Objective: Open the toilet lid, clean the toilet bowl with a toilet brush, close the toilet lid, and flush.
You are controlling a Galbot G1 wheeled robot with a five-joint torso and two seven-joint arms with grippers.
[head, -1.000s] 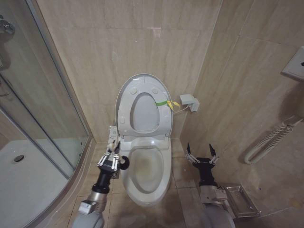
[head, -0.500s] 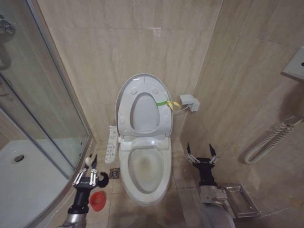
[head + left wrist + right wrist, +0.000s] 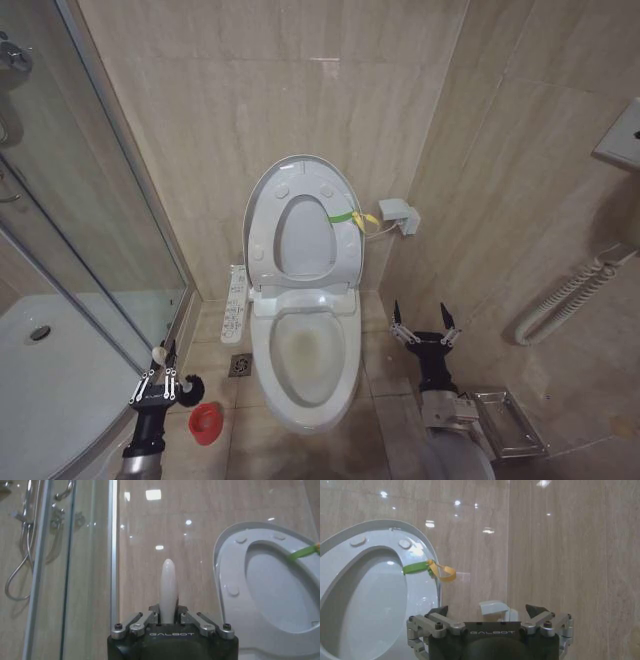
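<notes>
White plastic stands upright at the back of the toilet bowl (image 3: 305, 355): the toilet lid (image 3: 300, 222) is raised against the wall. Your left gripper (image 3: 158, 383) is low to the left of the bowl, arm pointing upward, jaws clamped on the toilet brush (image 3: 183, 381) handle, just above its red holder (image 3: 205, 423). Your right gripper (image 3: 420, 325) waits right of the bowl, jaws spread, empty.

The tiled floor (image 3: 390, 420) carries the toilet bowl (image 3: 305, 365), a red holder (image 3: 205, 423) and a drain (image 3: 241, 366).
</notes>
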